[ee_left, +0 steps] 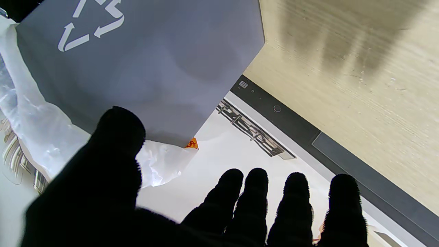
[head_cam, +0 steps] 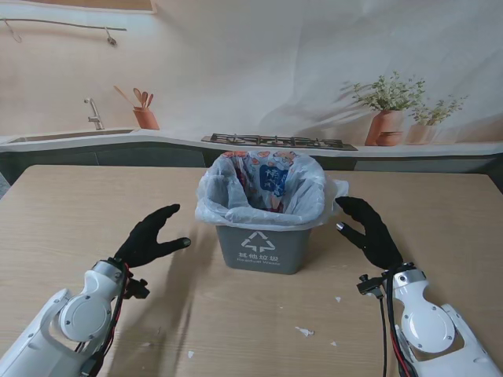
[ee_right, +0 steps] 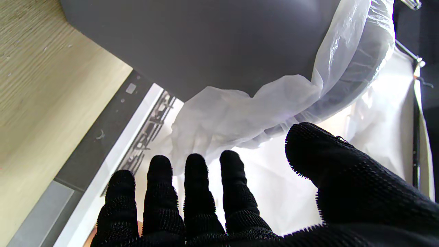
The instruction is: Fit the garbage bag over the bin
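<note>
A grey bin (head_cam: 262,247) with a white recycling mark stands mid-table. A translucent white garbage bag (head_cam: 236,196) is folded over its rim all round, and printed colourful plastic shows inside. My left hand (head_cam: 149,237), in a black glove, hovers open to the left of the bin, fingers spread, touching nothing. On the bin's right side my right hand (head_cam: 371,230) is also open, close to the bag's hanging edge. The left wrist view shows the bin wall (ee_left: 154,68) and bag hem (ee_left: 44,137). In the right wrist view, bag folds (ee_right: 236,116) hang just beyond my fingertips (ee_right: 195,164).
The wooden table (head_cam: 78,212) carries small white scraps (head_cam: 304,331) nearer to me than the bin. Behind the table runs a printed kitchen backdrop with a stove (head_cam: 279,141), a sink and potted plants.
</note>
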Controlling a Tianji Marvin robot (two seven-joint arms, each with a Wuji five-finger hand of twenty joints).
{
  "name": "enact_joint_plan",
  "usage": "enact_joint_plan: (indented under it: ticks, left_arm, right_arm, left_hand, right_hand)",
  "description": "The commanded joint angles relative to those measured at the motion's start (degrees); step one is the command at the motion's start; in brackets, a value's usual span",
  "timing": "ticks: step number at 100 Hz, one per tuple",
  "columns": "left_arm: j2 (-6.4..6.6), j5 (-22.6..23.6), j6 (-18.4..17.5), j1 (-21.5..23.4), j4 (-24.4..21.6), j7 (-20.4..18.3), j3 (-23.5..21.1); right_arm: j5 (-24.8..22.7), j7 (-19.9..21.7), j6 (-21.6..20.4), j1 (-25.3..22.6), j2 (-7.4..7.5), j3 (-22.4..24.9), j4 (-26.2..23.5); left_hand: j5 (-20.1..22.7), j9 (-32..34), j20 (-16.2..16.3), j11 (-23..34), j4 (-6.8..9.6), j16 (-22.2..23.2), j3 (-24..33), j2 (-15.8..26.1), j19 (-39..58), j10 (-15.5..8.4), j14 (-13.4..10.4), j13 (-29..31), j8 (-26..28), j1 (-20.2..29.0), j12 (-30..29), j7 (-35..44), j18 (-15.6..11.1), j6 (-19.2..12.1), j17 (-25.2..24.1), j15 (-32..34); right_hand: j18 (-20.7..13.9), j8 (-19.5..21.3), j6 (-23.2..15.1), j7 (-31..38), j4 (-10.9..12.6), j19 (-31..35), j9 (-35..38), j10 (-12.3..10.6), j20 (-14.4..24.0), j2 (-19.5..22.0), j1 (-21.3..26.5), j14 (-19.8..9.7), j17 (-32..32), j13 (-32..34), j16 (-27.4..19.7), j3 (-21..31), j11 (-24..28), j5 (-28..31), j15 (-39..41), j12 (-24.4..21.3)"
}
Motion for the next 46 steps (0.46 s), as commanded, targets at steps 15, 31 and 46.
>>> enact_joint_plan:
  ticks: [15, 31, 46]
  left_arm:
    - [-0.39, 0.12, -0.25, 0.31, 0.00, 0.29, -0.01]
    - [-0.34, 0.09, -0.21, 0.28, 0.03, 0.11, 0.04]
    - [-0.38, -0.20, -0.01, 0.26, -0.03, 0.07, 0.17]
  right_arm:
    - [-0.18, 2.10, -0.61, -0.12, 0.04, -0.12, 1.01]
    - [-1.54, 2.83, -0.91, 0.04, 0.36, -0.17, 1.54]
    - [-1.63, 1.98, -0.23, -0.25, 0.14, -0.29, 1.01]
  left_hand:
    - [0.70, 0.14, -0.56, -0.63, 0.57, 0.53, -0.32, 0.19, -0.64, 0.75, -0.22, -0.53, 0.38, -1.93, -0.23, -0.22, -1.25, 0.76, -0.29, -0.88]
    - [0.82, 0.14, -0.51, -0.44, 0.55, 0.60, -0.48, 0.35, -0.68, 0.75, -0.14, -0.50, 0.38, -1.92, -0.12, -0.21, -1.18, 0.73, -0.32, -0.76]
    - [0.79, 0.07, -0.52, -0.45, 0.56, 0.58, -0.60, 0.46, -0.77, 0.76, -0.10, -0.57, 0.36, -1.75, -0.12, -0.27, -1.11, 0.69, -0.40, -0.77]
  right_hand:
    - [-1.05, -1.08, -0.47, -0.17, -0.53, 0.25, -2.12, -1.93, 0.57, -3.85, -2.25, -2.41, -1.20, -1.68, -0.59, -0.95, 0.20, -2.94, -0.89, -0.16]
    - [-0.97, -1.16, -1.01, -0.02, -0.51, 0.42, -2.01, -2.09, 0.81, -4.32, -2.74, -2.46, -1.56, -2.06, -0.62, -1.59, -0.94, -3.65, -0.92, -0.71]
    - [-0.79, -1.17, -0.88, 0.23, -0.40, 0.66, -1.86, -2.05, 1.00, -4.30, -2.63, -2.42, -1.38, -1.80, -0.55, -1.62, -0.69, -3.36, -0.70, -0.58]
